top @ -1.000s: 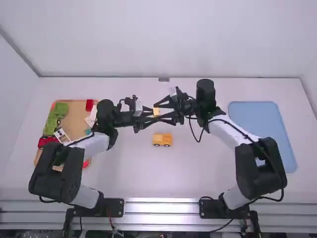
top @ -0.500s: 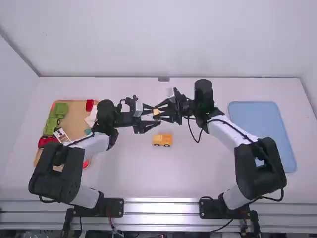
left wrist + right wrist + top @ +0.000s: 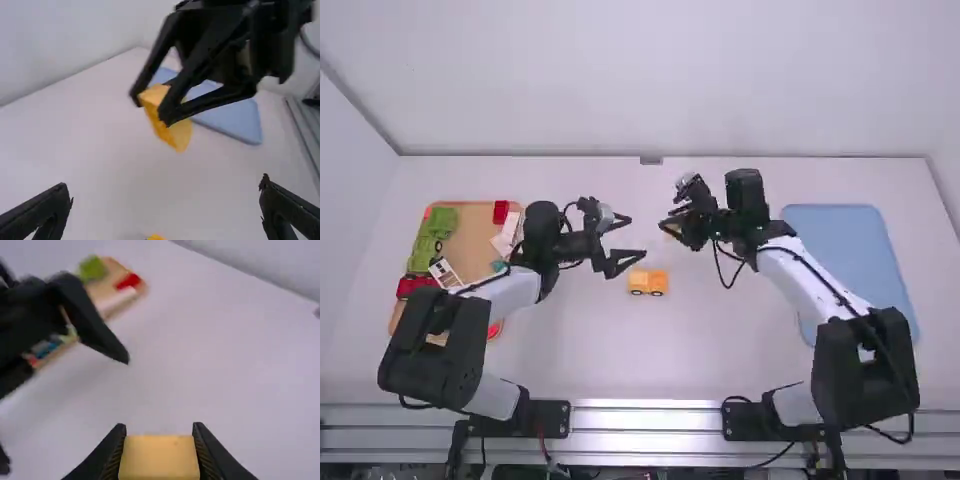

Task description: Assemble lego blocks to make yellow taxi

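And there's the white table (image 3: 720, 370), spread wide under soft, bright light. Straight across its far side stands a plain white back wall (image 3: 650, 80) — a thin dark line where they meet, and a small grey fitting (image 3: 651, 160) right at the middle of it. White side walls close in, the left one (image 3: 348, 210) and the right one (image 3: 948, 165). Down at the near edge — ridged silvery metal rails (image 3: 645, 432), running crosswise, catching pale highlights.
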Motion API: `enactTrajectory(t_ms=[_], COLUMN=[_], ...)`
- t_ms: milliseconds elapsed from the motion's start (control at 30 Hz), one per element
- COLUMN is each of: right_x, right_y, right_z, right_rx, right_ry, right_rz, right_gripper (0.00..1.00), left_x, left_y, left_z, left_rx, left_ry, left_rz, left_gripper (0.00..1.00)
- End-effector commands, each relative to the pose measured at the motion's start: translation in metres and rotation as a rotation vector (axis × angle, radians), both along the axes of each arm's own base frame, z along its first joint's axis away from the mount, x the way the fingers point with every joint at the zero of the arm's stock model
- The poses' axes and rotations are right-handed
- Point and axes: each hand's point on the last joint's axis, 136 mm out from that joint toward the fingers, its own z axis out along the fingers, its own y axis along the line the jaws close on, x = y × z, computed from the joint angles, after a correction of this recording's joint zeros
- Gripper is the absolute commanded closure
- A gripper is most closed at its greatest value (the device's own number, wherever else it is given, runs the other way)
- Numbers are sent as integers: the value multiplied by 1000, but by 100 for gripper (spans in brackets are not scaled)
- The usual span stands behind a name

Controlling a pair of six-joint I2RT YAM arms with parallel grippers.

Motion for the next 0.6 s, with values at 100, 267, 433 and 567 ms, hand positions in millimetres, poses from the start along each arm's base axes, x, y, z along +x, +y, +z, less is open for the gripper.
enactTrajectory(t_ms=[100, 267, 433, 567], right_x=[-1, -29, -45, -58], right_y=[-56, -62, -69, -65], right_z=[-30, -75, -119, -151], right_rx=[-470, -614, -769, -845], right_ry=[-27, 87, 117, 124], right_rz=[-263, -96, 141, 323], right_gripper=[81, 81, 82, 81], left_x=[5, 5, 5, 5], left_y=[2, 2, 2, 3], left_z=[-2, -2, -2, -4], left_rx=[54, 56, 55, 57], left_ry=[-101, -107, -101, -93], left_rz=[7, 6, 6, 6], left_gripper=[1, 1, 1, 1])
